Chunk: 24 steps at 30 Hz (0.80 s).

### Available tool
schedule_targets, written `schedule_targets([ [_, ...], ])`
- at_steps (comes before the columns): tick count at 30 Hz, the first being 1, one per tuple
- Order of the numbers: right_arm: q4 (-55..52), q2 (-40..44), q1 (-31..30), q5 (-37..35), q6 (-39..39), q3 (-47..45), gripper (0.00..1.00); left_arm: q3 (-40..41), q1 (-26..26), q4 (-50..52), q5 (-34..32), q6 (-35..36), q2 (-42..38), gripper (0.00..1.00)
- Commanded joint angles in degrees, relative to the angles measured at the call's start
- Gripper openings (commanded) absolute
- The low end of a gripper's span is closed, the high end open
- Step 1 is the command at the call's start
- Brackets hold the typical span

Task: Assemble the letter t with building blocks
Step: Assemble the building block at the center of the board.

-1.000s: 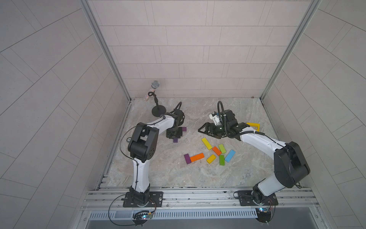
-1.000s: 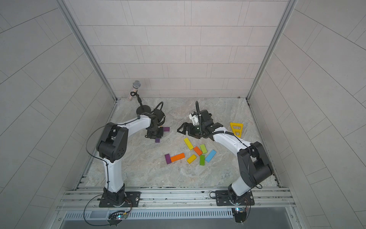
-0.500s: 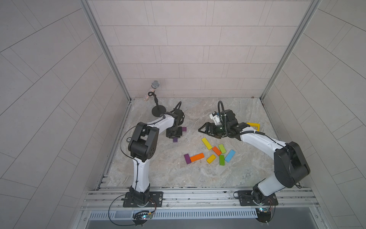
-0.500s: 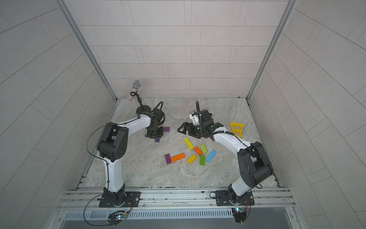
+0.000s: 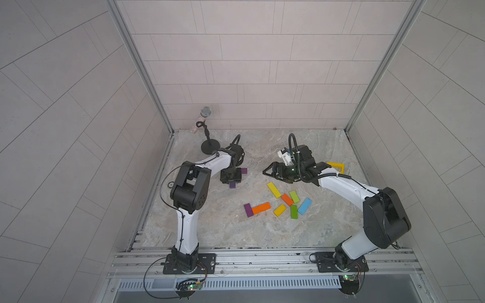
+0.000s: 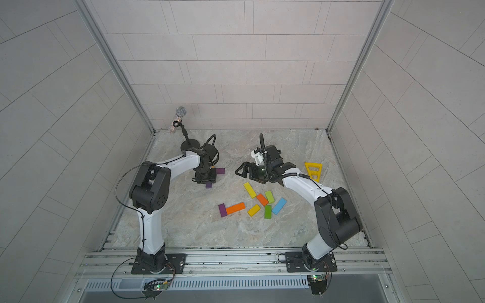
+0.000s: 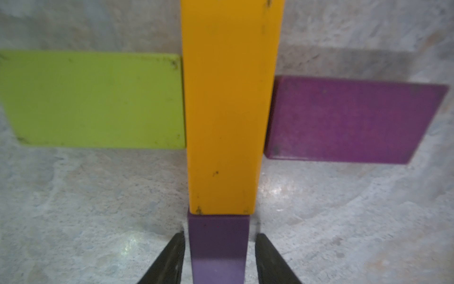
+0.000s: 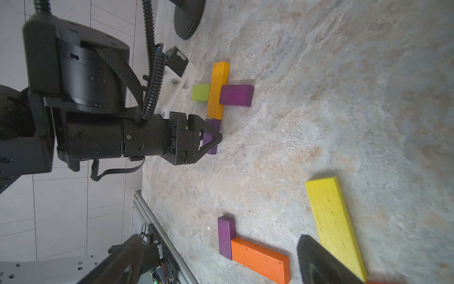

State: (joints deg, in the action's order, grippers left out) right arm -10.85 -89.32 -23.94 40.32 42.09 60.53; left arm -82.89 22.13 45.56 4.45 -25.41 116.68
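Since a second ago the left jaws have released, standing just clear of the short purple block (image 7: 218,246) abutting the long amber-yellow block (image 7: 228,110), which is flanked by a lime-green block (image 7: 95,100) and a second purple block (image 7: 348,120), toward the marbled worktop's (image 5: 223,223) far-left corner; the right jaws gape empty.

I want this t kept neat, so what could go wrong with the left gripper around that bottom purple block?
The left gripper fingers sit close beside the bottom purple block; a skewed retreat could drag it off the amber stem block. That nudge could shift the lime block and purple crossbar block.
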Motion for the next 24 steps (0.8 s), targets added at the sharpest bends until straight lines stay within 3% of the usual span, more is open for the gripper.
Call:
schedule_targets([
  [1, 0.48, 0.11, 0.13, 0.29, 0.1, 0.64, 1.0, -0.26, -0.33, 1.28, -1.21, 0.8, -0.13, 0.52],
  [14, 0.1, 0.68, 0.13, 0.41, -0.31, 0.4, 1.0, 0.01, -0.39, 0.51, -1.5, 1.67, -2.49, 0.57],
  [19, -4.46, 2.28, -0.11, -0.62, -4.38, 1.67, 1.0, -0.16, -0.39, 0.93, -1.61, 1.13, -6.82, 0.57],
  [24, -13.76, 6.11, -1.41, -2.86, -11.56, 3.15, 1.0, 2.55, -0.18, 3.57, -0.68, -3.68, -14.51, 0.56],
])
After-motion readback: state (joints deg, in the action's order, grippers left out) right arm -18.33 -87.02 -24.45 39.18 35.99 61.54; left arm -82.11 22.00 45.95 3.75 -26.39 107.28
